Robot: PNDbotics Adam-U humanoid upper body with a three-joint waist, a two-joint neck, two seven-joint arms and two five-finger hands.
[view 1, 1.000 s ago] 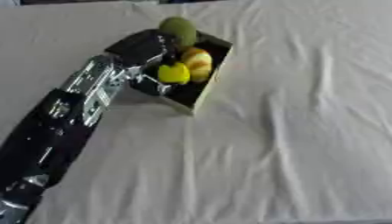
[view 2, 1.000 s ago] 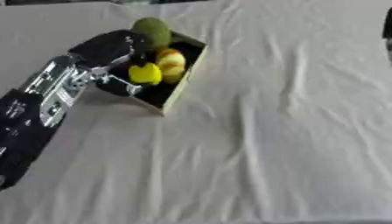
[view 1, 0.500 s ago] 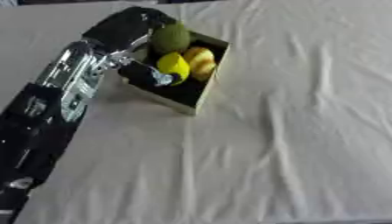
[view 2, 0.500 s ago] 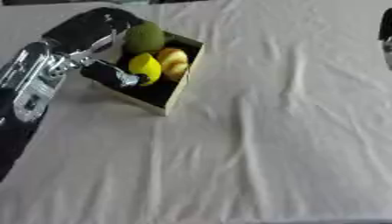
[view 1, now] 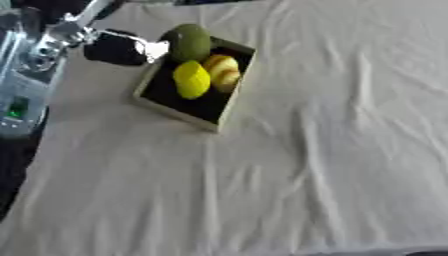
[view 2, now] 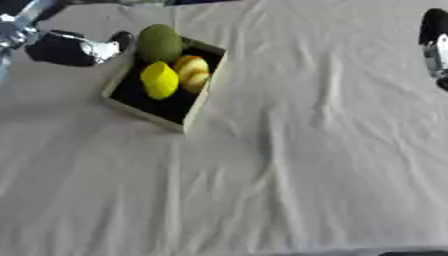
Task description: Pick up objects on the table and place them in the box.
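The left hand (view 1: 118, 47) sits just left of the box (view 1: 179, 112); I cannot tell if it is open or closed, and it holds nothing I can see. Right beside it, in the box, lie a green fruit (view 1: 190, 42), a yellow block-like thing and a yellow-red fruit (view 1: 222, 71). The right hand (view 2: 435, 42) shows far off at the edge, its fingers unclear.

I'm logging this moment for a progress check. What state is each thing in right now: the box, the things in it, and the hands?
box: open-topped, on the white cloth, holding three things
green fruit: in the box's far end, rising above the rim
yellow block-like thing: lying in the box
yellow-orange fruit: in the box, beside the yellow one
left hand: beside the box, holding nothing
right hand: at the right edge, fingers unclear
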